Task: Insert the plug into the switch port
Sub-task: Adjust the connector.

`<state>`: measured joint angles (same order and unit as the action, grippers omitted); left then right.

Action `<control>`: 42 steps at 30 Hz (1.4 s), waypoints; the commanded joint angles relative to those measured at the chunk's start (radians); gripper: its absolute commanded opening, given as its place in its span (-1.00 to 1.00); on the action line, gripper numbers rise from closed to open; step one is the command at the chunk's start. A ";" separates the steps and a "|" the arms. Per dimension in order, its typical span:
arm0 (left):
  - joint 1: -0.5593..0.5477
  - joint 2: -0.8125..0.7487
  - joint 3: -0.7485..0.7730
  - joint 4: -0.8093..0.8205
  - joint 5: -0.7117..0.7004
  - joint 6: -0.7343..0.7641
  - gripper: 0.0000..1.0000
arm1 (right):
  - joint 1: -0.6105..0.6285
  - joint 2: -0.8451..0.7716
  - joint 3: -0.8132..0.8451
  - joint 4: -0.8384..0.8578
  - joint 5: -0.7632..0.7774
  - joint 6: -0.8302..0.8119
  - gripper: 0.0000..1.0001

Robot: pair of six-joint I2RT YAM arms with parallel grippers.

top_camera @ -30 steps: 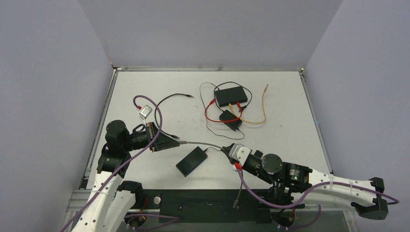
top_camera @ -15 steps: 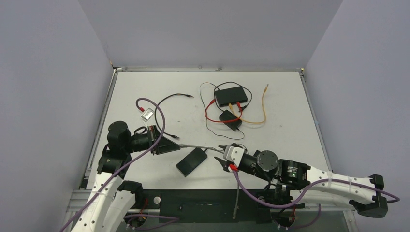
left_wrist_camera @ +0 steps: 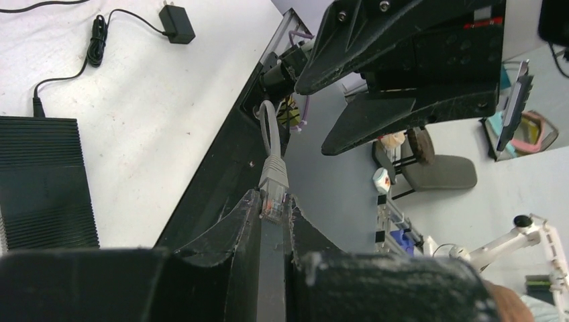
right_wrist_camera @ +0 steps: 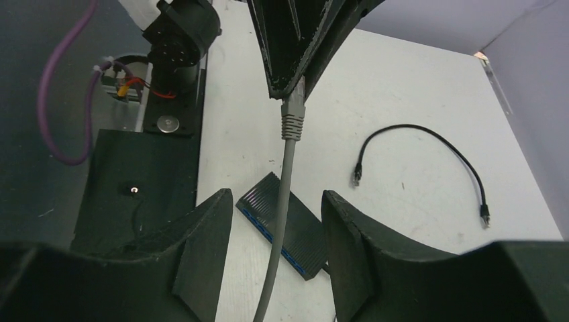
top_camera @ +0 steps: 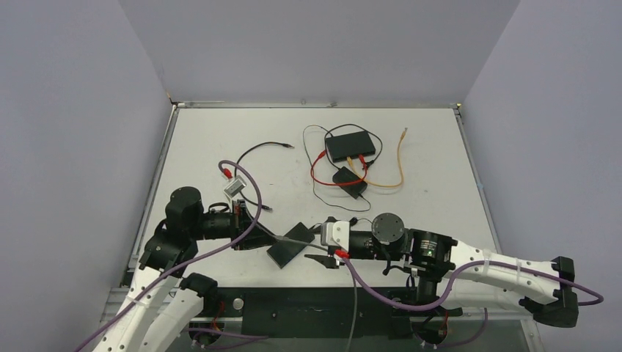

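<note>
I have the left arm (top_camera: 192, 220) and right arm (top_camera: 429, 249) reaching inward, tips facing: left gripper (left_wrist_camera: 272, 204) pinched on the plug (left_wrist_camera: 274, 180), right gripper (right_wrist_camera: 275, 199) with jaws apart.

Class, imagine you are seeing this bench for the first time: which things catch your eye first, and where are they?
The grey plug is pinched in the left gripper, its cable running between the open fingers of the right gripper, near the table's front edge. A black switch lies under the cable. At the back, red and orange wires tangle around two black boxes.
</note>
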<state>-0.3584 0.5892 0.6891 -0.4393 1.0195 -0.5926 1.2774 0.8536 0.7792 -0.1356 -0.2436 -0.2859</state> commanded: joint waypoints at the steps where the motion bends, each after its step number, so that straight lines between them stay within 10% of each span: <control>1: -0.046 -0.023 0.059 -0.055 -0.038 0.111 -1.00 | -0.031 0.030 0.062 0.071 -0.189 0.050 -0.05; 42: -0.146 -0.102 0.096 -0.140 -0.127 0.208 -1.00 | -0.044 0.255 0.122 0.243 -0.184 0.187 -0.24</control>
<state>-0.4969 0.5003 0.7361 -0.5877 0.8928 -0.4057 1.2419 1.0969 0.8532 0.0456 -0.4400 -0.1135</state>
